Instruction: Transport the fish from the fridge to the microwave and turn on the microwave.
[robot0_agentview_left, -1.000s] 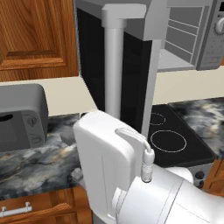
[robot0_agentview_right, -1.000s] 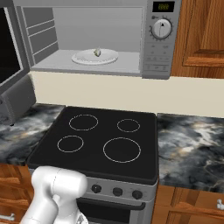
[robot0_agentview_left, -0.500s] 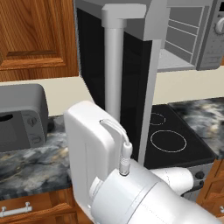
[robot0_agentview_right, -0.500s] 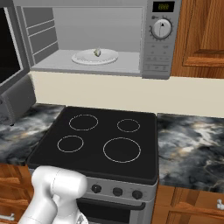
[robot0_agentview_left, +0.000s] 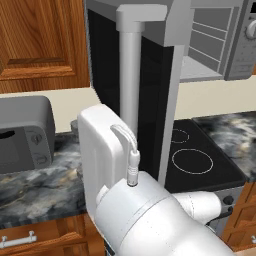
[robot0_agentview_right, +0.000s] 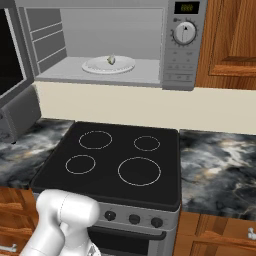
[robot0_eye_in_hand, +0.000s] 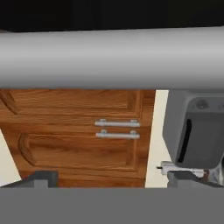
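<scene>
The microwave (robot0_agentview_right: 100, 42) hangs above the stove with its cavity showing. Its black glass door (robot0_agentview_left: 150, 100) is swung wide open, and the long grey bar handle (robot0_agentview_left: 130, 75) stands upright on it. The fish (robot0_agentview_right: 111, 59) is a small pale piece on the white turntable plate (robot0_agentview_right: 95, 65) inside the cavity. In the hand view the bar handle (robot0_eye_in_hand: 109, 57) runs right across, very close. My gripper (robot0_eye_in_hand: 109, 178) is open just short of it, fingertips (robot0_eye_in_hand: 43, 177) set wide apart with nothing between them. The fridge is out of view.
A black four-ring stove (robot0_agentview_right: 120, 160) sits under the microwave, between dark marble counters (robot0_agentview_right: 215, 165). A small rounded grey appliance (robot0_agentview_left: 25, 135) stands on the left counter. Wooden cabinets (robot0_agentview_left: 40, 45) line the wall. My white arm (robot0_agentview_left: 105, 155) blocks the middle of the left base view.
My arm has shifted left and slightly up in the left base view. The microwave door, the fish and the plate have not moved.
</scene>
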